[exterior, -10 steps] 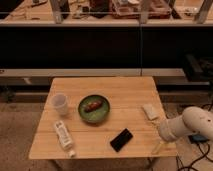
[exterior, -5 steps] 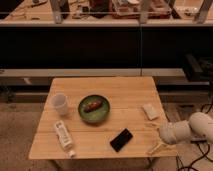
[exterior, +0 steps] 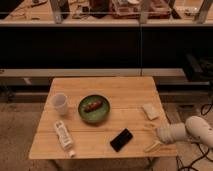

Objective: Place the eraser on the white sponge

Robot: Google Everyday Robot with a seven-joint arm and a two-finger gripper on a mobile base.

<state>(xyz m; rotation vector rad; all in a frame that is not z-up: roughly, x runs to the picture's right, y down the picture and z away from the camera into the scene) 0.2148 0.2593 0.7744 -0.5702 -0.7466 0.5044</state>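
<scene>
Eraser (exterior: 121, 139) lies untouched — tool (exterior: 153, 146), seemingly spread and empty, hovers near white sponge (exterior: 150, 111).

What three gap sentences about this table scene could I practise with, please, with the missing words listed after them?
1. The eraser lies on the wooden ___, apart from the white sponge.
2. The white cup stands beside the green ___.
3. The pincer is at the table's front edge; between it and the lying bottle is the ___.
Missing words: table; bowl; eraser.
</scene>
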